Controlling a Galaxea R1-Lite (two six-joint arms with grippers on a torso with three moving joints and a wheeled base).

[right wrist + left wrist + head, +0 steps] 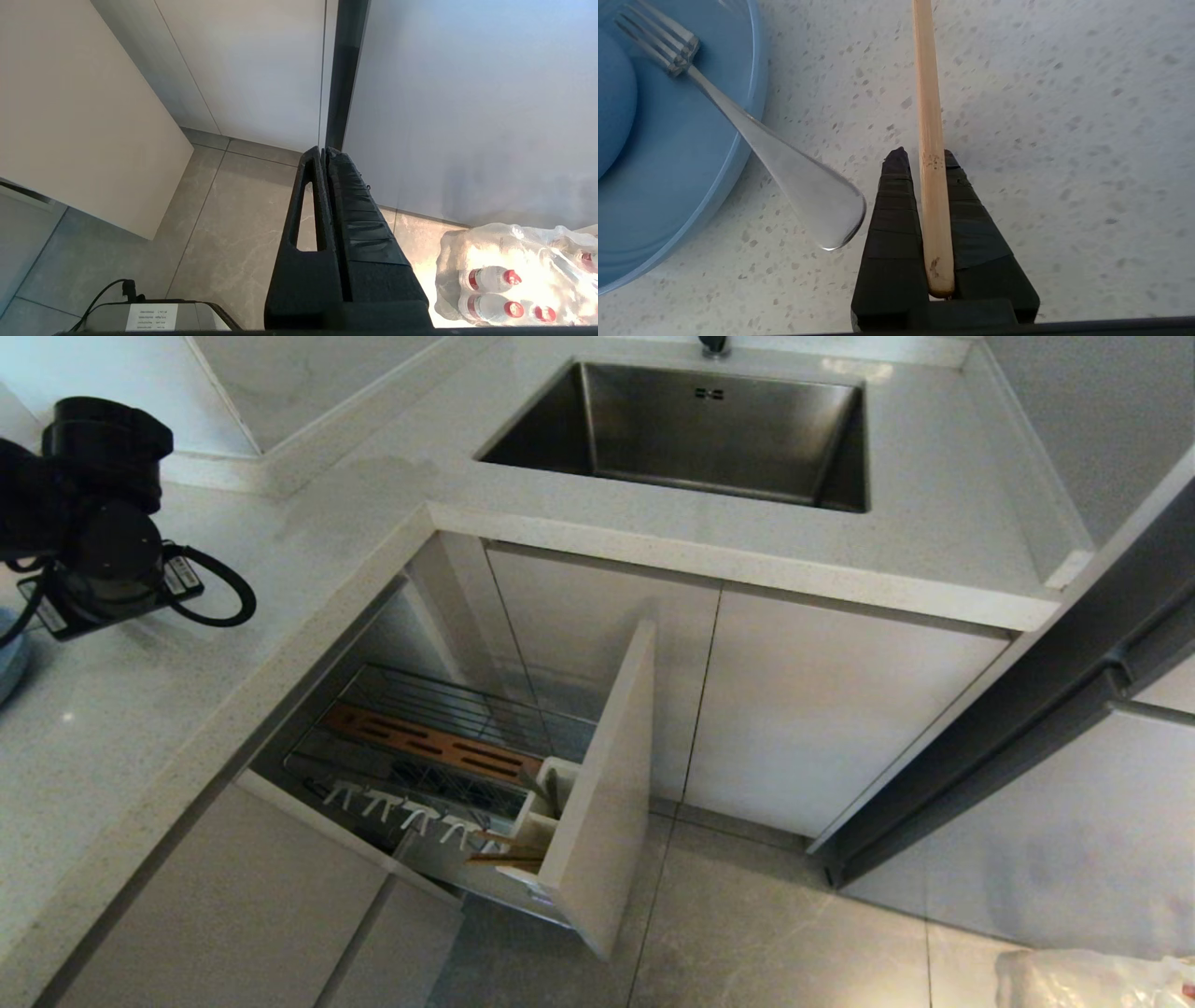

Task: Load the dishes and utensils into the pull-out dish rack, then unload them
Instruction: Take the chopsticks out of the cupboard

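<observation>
Wooden chopstick (930, 140) pinched in left pincer (924, 156) above speckled counter (1064, 140), right pincer (325, 151) pressed together

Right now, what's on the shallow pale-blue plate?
On the shallow pale-blue plate lies a silver metal fork, tines over the plate, handle overhanging the speckled white countertop. A pale-blue rounded shape, probably the bowl, sits there too, mostly out of frame.

left tool (924, 156) gripping chopstick (930, 140); fork (752, 135) on plate (686, 154)

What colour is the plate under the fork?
Pale blue plate, clearest in the left wrist view.
</observation>
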